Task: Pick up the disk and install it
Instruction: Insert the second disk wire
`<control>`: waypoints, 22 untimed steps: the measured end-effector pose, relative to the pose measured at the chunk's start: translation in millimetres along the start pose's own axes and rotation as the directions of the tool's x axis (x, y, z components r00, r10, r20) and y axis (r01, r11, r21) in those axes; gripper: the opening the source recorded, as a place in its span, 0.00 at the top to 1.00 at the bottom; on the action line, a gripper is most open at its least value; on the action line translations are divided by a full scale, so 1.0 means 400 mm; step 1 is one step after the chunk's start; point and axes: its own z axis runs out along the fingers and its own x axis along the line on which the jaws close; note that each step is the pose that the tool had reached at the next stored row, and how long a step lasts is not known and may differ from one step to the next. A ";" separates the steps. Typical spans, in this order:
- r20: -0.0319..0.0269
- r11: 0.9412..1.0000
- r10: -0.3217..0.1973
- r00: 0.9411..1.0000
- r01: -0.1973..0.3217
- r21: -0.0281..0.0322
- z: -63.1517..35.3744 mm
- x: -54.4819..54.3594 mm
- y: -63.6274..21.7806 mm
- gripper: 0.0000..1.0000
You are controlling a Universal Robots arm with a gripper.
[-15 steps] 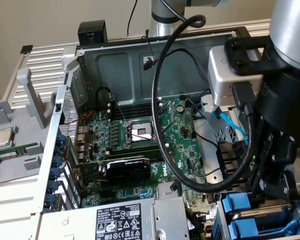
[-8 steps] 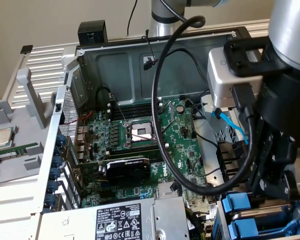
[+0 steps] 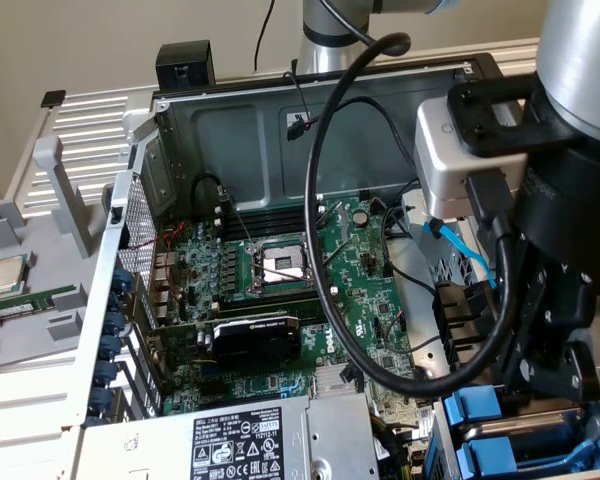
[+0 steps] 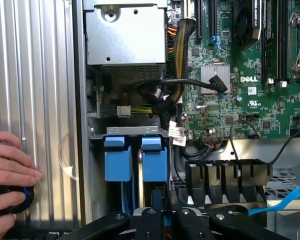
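Observation:
Two blue-framed drives stand side by side in the drive bay [image 4: 127, 131] of the open computer case. The disk [image 4: 154, 159] is the one nearer my gripper, with only its blue carrier end showing; the similar drive [image 4: 117, 160] sits beside it. My gripper [image 4: 164, 200] hangs just off the disk's end with its fingers drawn close together, and nothing shows between them. I cannot tell whether they touch the carrier. In the exterior view the gripper [image 3: 545, 385] hovers over the blue carriers [image 3: 477, 408] at the case's lower right.
A person's hand [image 4: 10, 165] rests on a black knob [image 4: 10, 200] on the ribbed tabletop beside the case. Black cable connectors [image 4: 225, 175] and a blue cable [image 4: 290, 197] lie close to the bay. The power supply [image 4: 125, 35] sits beyond it. A thick black cable [image 3: 325, 250] loops over the motherboard.

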 end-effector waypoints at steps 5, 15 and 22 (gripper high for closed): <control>-0.002 1.000 -0.003 1.000 0.003 0.002 0.000 0.000 0.000 0.84; -0.002 1.000 -0.005 1.000 0.005 0.008 0.000 0.000 0.000 0.84; -0.003 1.000 -0.006 1.000 0.006 0.011 0.000 0.001 0.000 0.84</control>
